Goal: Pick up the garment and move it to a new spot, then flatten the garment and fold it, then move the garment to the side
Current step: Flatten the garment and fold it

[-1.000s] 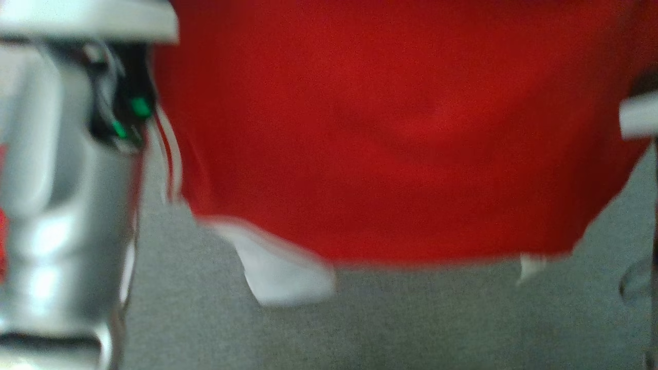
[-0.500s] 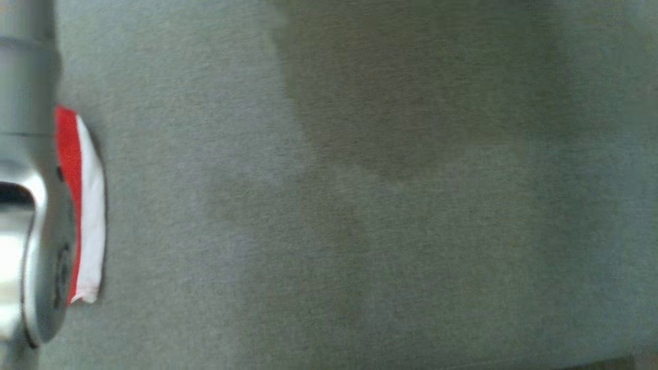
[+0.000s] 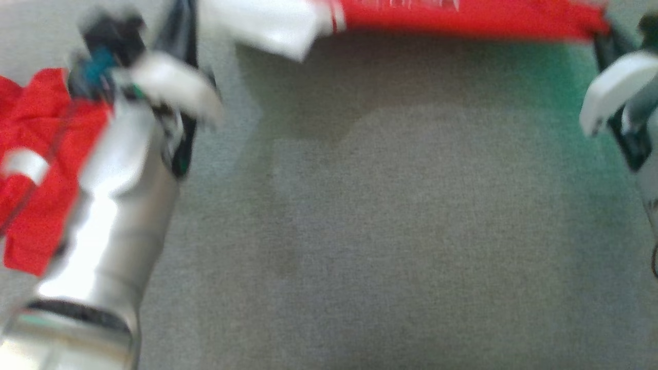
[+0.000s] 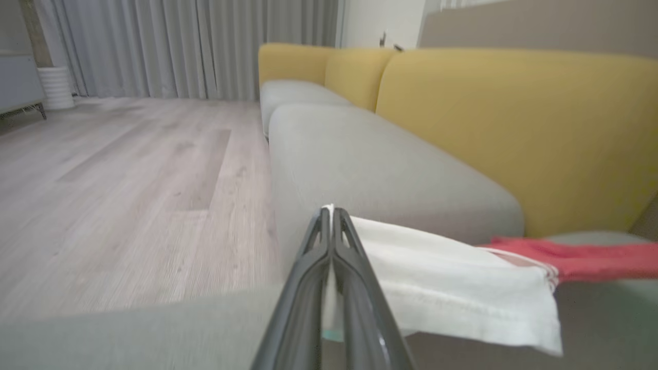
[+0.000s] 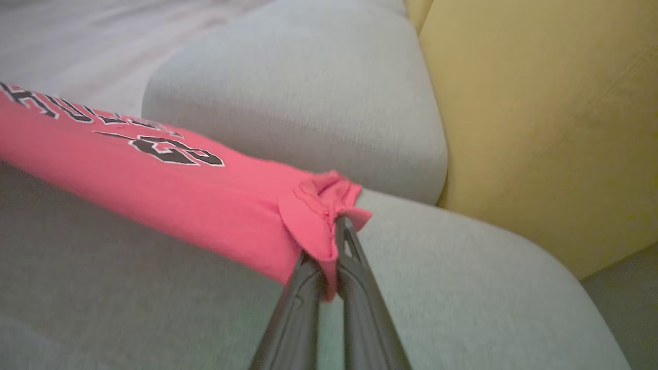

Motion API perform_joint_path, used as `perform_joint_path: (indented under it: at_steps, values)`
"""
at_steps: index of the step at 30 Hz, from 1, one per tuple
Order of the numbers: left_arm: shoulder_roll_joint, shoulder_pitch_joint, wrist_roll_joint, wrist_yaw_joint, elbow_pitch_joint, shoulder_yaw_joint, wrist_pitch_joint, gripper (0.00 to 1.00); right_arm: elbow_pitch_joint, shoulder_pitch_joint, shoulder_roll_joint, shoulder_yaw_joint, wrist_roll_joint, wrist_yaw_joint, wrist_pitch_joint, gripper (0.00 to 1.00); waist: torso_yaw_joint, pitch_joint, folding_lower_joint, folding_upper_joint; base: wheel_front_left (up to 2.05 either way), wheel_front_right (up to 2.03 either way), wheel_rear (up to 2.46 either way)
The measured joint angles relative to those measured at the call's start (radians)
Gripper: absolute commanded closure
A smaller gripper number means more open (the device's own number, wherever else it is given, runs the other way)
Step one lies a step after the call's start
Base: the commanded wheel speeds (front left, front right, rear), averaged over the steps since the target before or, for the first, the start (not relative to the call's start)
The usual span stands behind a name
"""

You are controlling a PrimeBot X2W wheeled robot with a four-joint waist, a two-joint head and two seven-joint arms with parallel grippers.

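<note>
The grey seat cushion [image 3: 401, 216] is lying broad in front of the robot, with the yellow backrest [image 5: 540, 128] rising behind it. Over the cushion's far part the garment [image 3: 462, 18], red with black lettering, is being held out as a narrow band. The shadow on the cushion beneath suggests it is hanging clear, though I cannot tell if any part is touching. A red heap [image 3: 31, 154] is lying at the cushion's left side, beyond the pale left forearm [image 3: 118, 205]. Whether it belongs to the same cloth I cannot tell.

The white sleeve [image 4: 452, 288] is ending the band over the cushion's left. The left gripper [image 4: 331, 218] is pinching its edge, fingers pressed together with only cloth between them. Over the cushion's right, the right gripper [image 5: 340, 228] is clamping the bunched red corner just as tightly.

So the garment's long axis is running left to right across the cushion, from one gripper straight to the other. Each arm is standing at its own end and neither is nearer the middle. Laying it flat probably calls for both arms coming down onto the cushion together with the span kept taut, since slack would likely let the band crumple.
</note>
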Motion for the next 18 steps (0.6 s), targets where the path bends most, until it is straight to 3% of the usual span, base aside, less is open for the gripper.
perform_joint_path:
  at_steps: [4, 8, 12, 18]
  values:
    - [0.026, 0.125, 0.004, -0.011, -0.010, -0.089, 0.049, 1.00, -0.014, 0.063, -0.050, 0.124, 0.107, 0.000, 0.073, 1.00, 0.015, -0.042, -0.0001, 0.0000, 0.00, 0.00, 0.00]
    - [0.098, 0.257, -0.062, -0.012, -0.161, -0.270, 0.178, 1.00, -0.087, 0.132, -0.136, 0.249, 0.246, 0.000, 0.154, 1.00, 0.032, -0.099, -0.0001, 0.0000, 0.00, 0.00, 0.00]
    - [0.208, 0.353, -0.156, -0.012, -0.333, -0.400, 0.299, 1.00, -0.142, 0.190, -0.188, 0.317, 0.350, 0.000, 0.198, 1.00, 0.043, -0.146, -0.0001, 0.0000, 0.00, 0.00, 0.00]
    - [0.351, 0.452, -0.292, -0.012, -0.573, -0.485, 0.453, 1.00, -0.209, 0.276, -0.243, 0.395, 0.478, 0.000, 0.253, 1.00, 0.052, -0.216, 0.0000, 0.0001, 0.00, 0.00, 0.00]
